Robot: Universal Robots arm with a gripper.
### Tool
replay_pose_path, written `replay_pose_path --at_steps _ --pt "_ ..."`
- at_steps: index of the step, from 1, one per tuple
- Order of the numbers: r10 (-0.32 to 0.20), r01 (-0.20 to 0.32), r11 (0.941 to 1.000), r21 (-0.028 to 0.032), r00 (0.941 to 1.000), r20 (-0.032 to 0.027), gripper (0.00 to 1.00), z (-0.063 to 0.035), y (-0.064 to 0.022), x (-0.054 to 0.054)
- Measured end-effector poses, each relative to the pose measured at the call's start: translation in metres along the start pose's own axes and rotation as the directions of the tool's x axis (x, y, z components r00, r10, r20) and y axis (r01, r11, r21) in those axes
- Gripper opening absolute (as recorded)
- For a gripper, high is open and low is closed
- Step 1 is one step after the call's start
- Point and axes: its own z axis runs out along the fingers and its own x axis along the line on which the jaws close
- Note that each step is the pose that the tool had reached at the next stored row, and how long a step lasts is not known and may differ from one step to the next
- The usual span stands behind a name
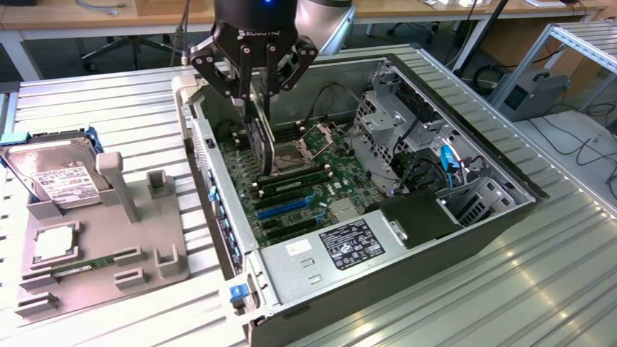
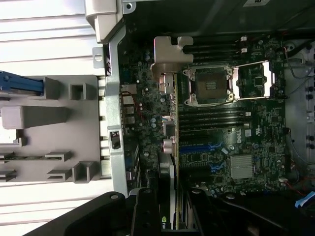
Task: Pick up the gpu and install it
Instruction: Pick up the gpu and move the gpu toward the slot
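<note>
black robot gripper (image 1: 256,95), jaws pinching thin black gpu card with silvery bracket (image 1: 262,144), held upright above green motherboard (image 1: 313,173), inside open grey computer case (image 1: 501,217)

Gripper (image 1: 257,97): black and two-fingered, built of angular linkage bars that flare out to both sides and narrow toward the tips.
Marking: a line of white lettering across the gripper's round black body (too small to read with certainty).
Light: a small blue glow just above that lettering.
Arm link (image 1: 323,22): a smooth, pale silver-grey rounded tube, just behind the gripper's body.
Fingers (image 2: 142,216): matte black in the wrist view, with small round pivot heads on the gripper's (image 2: 170,219) bars.
</note>
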Motion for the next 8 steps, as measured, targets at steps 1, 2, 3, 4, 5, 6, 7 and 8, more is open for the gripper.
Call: replay_pose_path --at_steps 1,2,3,4,5,6,7,8 --pt "0.0 0.0 1.0 0.0002 1.0 0.0 0.27 0.0003 0.0 -0.0008" --pt "0.0 0.0 1.0 0.0003 1.0 0.0001 0.27 0.0005 0.0 -0.0015" --pt "0.0 0.0 1.0 0.0005 1.0 0.0001 0.27 0.0008 0.0 -0.0022" --pt "0.0 0.0 1.0 0.0006 1.0 0.0001 0.27 0.001 0.0001 -0.0029" --pt "0.0 0.0 1.0 0.0007 1.0 0.0 0.27 0.0013 0.0001 -0.0038" --pt "0.0 0.0 1.0 0.0008 1.0 0.0001 0.27 0.0017 0.0001 -0.0046" --pt "0.0 0.0 1.0 0.0009 1.0 0.0001 0.27 0.0021 0.0002 -0.0058" --pt "0.0 0.0 1.0 0.0011 1.0 0.0001 0.27 0.0024 0.0002 -0.0067"
